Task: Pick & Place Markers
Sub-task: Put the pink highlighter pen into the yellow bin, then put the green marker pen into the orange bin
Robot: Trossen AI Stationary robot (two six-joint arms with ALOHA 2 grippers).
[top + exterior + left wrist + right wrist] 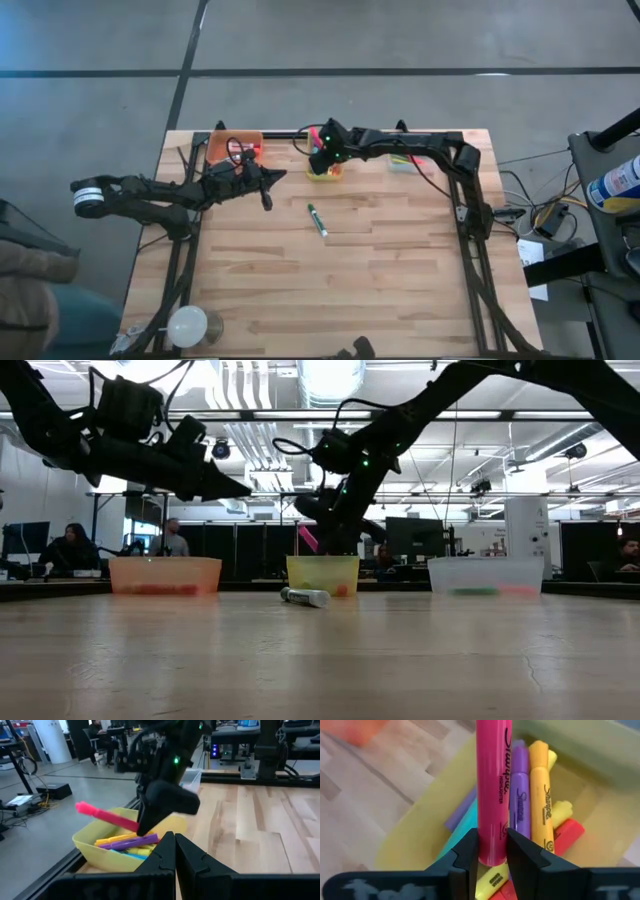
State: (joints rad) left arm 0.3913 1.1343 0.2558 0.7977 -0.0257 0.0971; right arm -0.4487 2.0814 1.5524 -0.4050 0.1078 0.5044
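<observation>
Left gripper (268, 187) hangs above the surface just beside the orange bin (235, 146), its fingers pressed together on nothing. Further right, the right gripper (492, 851) is over the yellow bin (324, 171), fingers clamped on the lower end of a pink marker (492, 785), which sticks out at a slant above the bin. More markers (530, 800) in purple, yellow, orange and red lie packed inside that bin. A green marker (317, 219) lies alone on the surface in front of it, and the clear bin (478, 576) stands further right with a few markers in it. By the look of them, these pens are light, stiff plastic with a smooth, rather slippery barrel, so a squeeze across the barrel near mid-length should hold best; an end grip like this one could let the pen swivel
</observation>
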